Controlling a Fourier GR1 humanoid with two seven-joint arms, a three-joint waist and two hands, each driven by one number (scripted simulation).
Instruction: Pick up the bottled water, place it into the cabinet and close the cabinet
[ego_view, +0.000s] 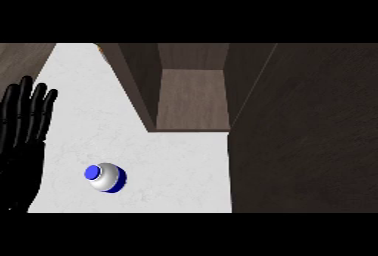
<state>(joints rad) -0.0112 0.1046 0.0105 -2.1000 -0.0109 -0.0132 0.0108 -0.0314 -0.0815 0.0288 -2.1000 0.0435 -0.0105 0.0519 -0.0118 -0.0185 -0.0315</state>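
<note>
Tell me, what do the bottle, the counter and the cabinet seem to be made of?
Bottled water: probably plastic, glossy whitish body with a blue cap. Counter: looks like pale stone or marble, matte with faint mottling. Cabinet: apparently wood, dark brown with grain-like streaks on its open inside.

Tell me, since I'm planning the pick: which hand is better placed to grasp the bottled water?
Left, probably. The left hand is the only hand in view, open with fingers up at the left edge, and the bottled water stands on the white counter just to its right. The right hand does not show.
</note>
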